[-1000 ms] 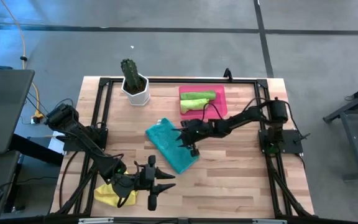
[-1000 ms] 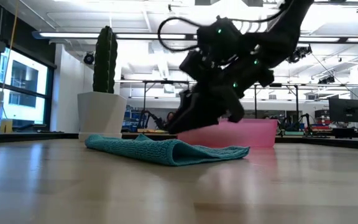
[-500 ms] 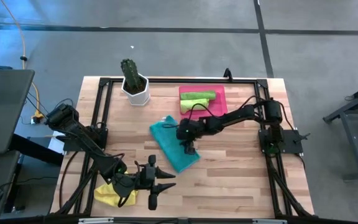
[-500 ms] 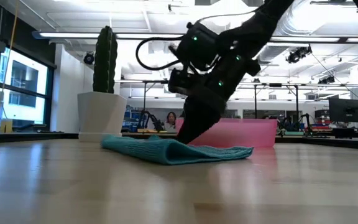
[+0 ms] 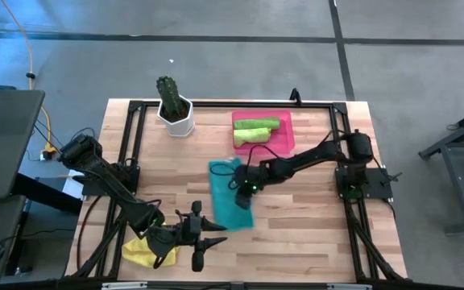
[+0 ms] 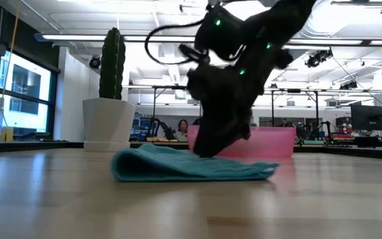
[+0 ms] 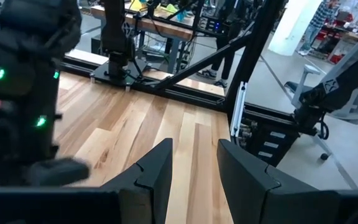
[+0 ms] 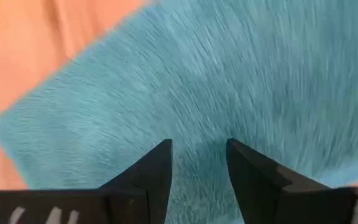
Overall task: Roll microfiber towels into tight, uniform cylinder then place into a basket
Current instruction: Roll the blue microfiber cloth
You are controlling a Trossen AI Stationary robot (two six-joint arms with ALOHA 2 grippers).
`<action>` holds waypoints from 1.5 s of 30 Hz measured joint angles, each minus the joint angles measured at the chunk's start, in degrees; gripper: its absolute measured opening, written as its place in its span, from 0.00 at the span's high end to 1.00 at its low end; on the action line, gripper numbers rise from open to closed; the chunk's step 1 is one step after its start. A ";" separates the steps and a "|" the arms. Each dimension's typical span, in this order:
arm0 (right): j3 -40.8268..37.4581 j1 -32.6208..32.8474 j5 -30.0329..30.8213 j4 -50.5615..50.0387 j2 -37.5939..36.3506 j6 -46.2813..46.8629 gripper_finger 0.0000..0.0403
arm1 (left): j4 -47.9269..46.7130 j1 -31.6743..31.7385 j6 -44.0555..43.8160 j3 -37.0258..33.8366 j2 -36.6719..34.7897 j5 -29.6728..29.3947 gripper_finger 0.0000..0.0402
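Right gripper [image 5: 243, 192]: down on the teal towel [image 5: 229, 196] at mid-table; in its wrist view the fingers [image 8: 143, 177] stand slightly apart, tips on the pile. Pinching a fold or only pressing: cannot tell.
Teal towel: lies flat, unrolled, just near-left of the basket [image 5: 286, 139]; low view shows one raised fold at its left end.
Basket: pink, far side of table; two lime green towels [image 5: 255, 129] inside, rolled.
Left gripper [image 5: 202, 240]: waits at near-left edge, fingers parted, holding nothing; yellow towel [image 5: 144, 250] bunched beside it.
Step (judgement): positioning the teal towel for rolling; half the towels are done.
Next (judgement): catch one edge, turn it over evenly.
Hidden: right fingertips' contact masked by the arm from above; yellow towel partly under the left arm.
Other: cactus pot [image 5: 175, 118], far left.
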 joint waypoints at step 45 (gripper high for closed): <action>-17.77 20.18 15.48 8.88 -12.57 -27.87 0.64 | -24.55 13.42 39.63 -6.40 9.98 27.59 0.71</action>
